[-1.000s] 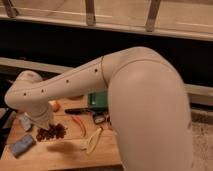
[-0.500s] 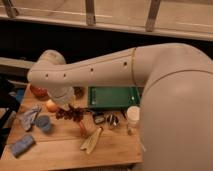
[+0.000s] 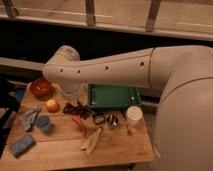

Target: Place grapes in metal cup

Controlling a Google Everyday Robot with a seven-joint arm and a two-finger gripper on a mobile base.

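The grapes (image 3: 77, 109), a dark reddish-purple bunch, hang from my gripper above the wooden table (image 3: 115, 150) between the orange and the green tray. The metal cup (image 3: 112, 120), small and shiny, stands to their right, next to the taller white cup (image 3: 134, 115). My gripper (image 3: 74, 95) hangs down from the big white arm's wrist (image 3: 65, 67), just above the left part of the grapes. It holds them. The arm hides the table's far edge.
A green tray (image 3: 114, 96) lies behind the cups. A red bowl (image 3: 41, 87) and an orange (image 3: 52, 105) are at the left. A red chili (image 3: 79, 125), a blue-grey cup (image 3: 44, 122), a blue sponge (image 3: 22, 145) and a pale husk-like thing (image 3: 91, 140) lie in front.
The wrist and gripper have moved right along the table with the grapes. More of the table's left side shows.
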